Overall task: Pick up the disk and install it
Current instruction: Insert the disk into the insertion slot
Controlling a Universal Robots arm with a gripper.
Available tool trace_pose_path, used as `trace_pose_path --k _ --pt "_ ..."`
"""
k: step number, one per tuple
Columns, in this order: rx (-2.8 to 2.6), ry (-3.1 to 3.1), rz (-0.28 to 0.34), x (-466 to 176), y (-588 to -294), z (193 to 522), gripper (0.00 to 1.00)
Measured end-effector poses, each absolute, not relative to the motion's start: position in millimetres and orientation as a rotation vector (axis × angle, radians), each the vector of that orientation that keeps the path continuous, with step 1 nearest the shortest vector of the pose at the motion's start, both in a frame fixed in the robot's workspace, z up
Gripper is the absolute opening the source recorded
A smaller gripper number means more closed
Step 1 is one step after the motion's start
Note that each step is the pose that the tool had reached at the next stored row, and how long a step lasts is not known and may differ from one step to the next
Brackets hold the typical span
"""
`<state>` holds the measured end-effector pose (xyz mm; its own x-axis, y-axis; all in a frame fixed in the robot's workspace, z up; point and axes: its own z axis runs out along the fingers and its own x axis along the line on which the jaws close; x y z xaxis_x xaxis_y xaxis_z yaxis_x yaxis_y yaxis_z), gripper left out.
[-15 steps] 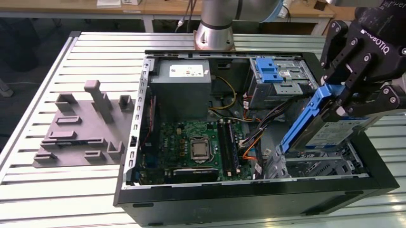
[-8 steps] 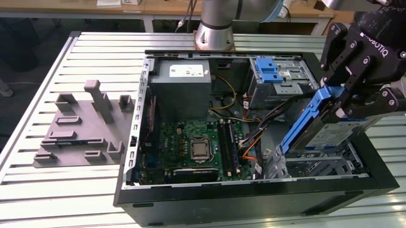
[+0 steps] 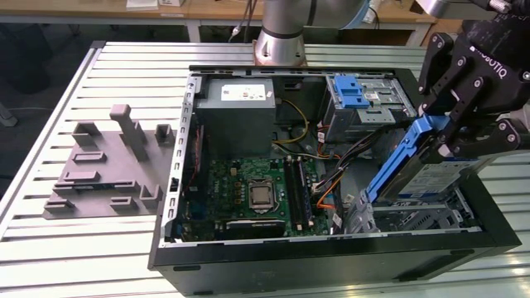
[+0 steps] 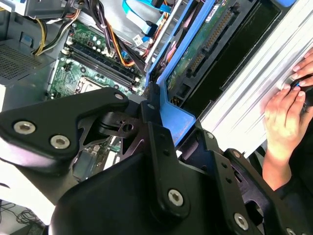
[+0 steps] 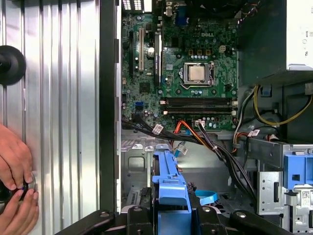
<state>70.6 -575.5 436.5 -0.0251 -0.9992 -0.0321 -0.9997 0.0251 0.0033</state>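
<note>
Pincer (image 3: 451, 148) is clamped on the disk (image 3: 426, 177), gripping it at the upper end of its blue carrier (image 3: 396, 162). Exterior view: the disk is at 3 o'clock of the open PC case (image 3: 331, 264), standing on edge and tilted. Its gripped end points toward 1 o'clock. Its lower end dips below the case rim over the metal bay (image 3: 414, 217); can't tell if it touches. The blue-latched drive cage (image 3: 360, 93) is at 11 o'clock from the disk. Power supply (image 3: 240, 105) sits at 11 o'clock in the case, with the motherboard (image 3: 260, 192) below it toward 6 o'clock. A grey moulded fixture (image 3: 108, 164) lies on the slatted desk (image 3: 49, 248) at 9 o'clock, right beside the case. Arm base (image 3: 280, 37) stands at 12 o'clock behind the case. The second wrist view adds the green circuit-board underside (image 4: 205, 44) of the disk, and black fingers (image 4: 156, 142) pinching the blue frame from both sides. The first wrist view looks along the carrier into the case, showing the CPU socket (image 5: 197, 72) and orange and black cables (image 5: 195, 134) running between board and bay. Both wrist views catch a person's hands (image 5: 14, 169) on the desk just outside the case wall, closed round a small dark item.
</note>
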Motion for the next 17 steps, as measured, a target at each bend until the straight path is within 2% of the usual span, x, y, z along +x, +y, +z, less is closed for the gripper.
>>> trace_pose_path --k 17 --pt "-2.18 2.234 0.038 70.7 -575.7 425.1 0.36"
